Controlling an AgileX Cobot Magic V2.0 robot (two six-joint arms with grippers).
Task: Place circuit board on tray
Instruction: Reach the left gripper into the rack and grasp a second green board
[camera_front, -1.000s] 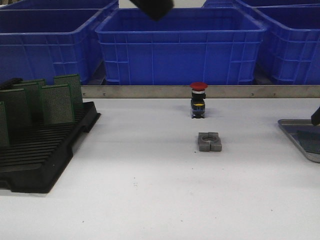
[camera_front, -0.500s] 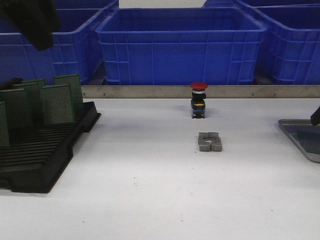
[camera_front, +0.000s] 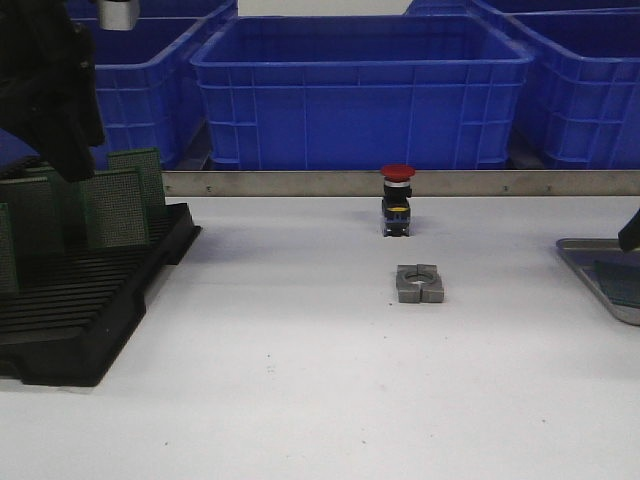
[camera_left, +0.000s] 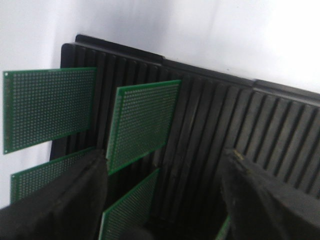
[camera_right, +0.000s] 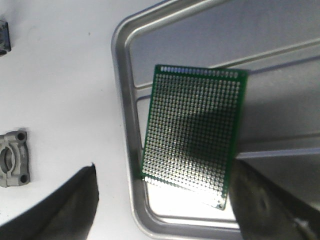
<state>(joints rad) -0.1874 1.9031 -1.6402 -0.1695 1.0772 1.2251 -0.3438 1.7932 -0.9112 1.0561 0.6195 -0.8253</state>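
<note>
A green circuit board (camera_right: 195, 132) lies flat on the silver tray (camera_right: 122, 90), near one of its rounded corners. My right gripper (camera_right: 165, 202) hovers over it, open and empty, with its fingers apart on either side. In the front view the tray (camera_front: 585, 262) sits at the right edge. Several more green circuit boards (camera_front: 115, 205) stand upright in the black slotted rack (camera_front: 90, 300) on the left. My left gripper (camera_left: 162, 197) is open above the rack, with boards (camera_left: 142, 117) standing between and beyond its fingers (camera_left: 55, 200). The left arm (camera_front: 50, 90) shows dark over the rack.
A red push button (camera_front: 397, 200) and a grey metal clamp block (camera_front: 419, 283) stand mid-table; the block also shows in the right wrist view (camera_right: 12, 157). Big blue crates (camera_front: 360, 90) line the back behind a metal rail (camera_front: 450, 183).
My left arm has swung from top centre to the left and come down over the rack. The right arm and the tray have not moved.
</note>
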